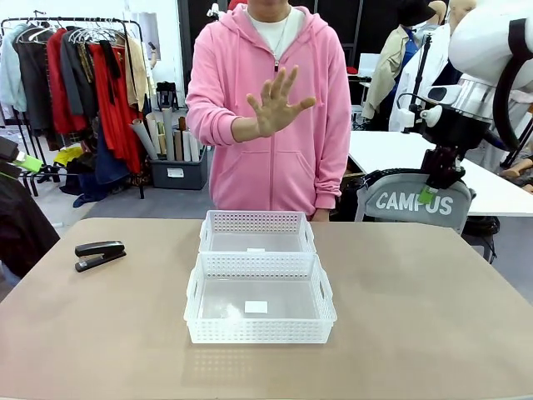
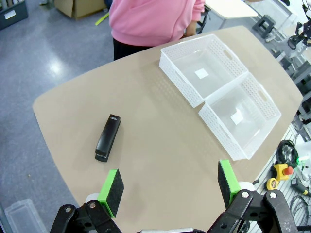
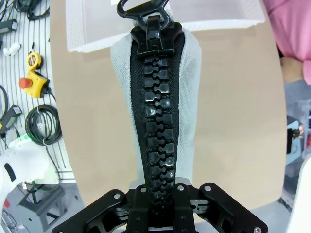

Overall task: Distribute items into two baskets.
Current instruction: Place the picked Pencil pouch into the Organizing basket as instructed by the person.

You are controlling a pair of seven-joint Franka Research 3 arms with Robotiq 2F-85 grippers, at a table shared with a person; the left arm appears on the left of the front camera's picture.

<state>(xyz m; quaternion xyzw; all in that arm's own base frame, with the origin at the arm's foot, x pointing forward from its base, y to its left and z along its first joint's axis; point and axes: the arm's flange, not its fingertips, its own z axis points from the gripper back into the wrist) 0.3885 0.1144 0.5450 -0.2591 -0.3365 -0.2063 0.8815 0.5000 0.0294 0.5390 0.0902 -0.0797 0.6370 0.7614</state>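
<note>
Held in the air above the table's far right edge is the grey "CAMPUS" pouch (image 1: 414, 202), with my right gripper (image 1: 439, 171) shut on its top; the right wrist view looks down along its black zipper (image 3: 156, 111). A black stapler (image 1: 99, 253) lies flat on the table at the left, also seen under my left gripper (image 2: 170, 183), which hangs open high above the table with nothing between its green pads (image 2: 112, 187). Two white mesh baskets stand end to end at the table's middle: a near basket (image 1: 259, 332) and a far basket (image 1: 255, 222), both empty.
A person in a pink hoodie stands at the far side, one open hand (image 1: 277, 104) raised palm forward above the baskets. A clothes rack (image 1: 75, 75) stands at the back left. Cables and tools (image 3: 34, 82) lie beyond the table edge.
</note>
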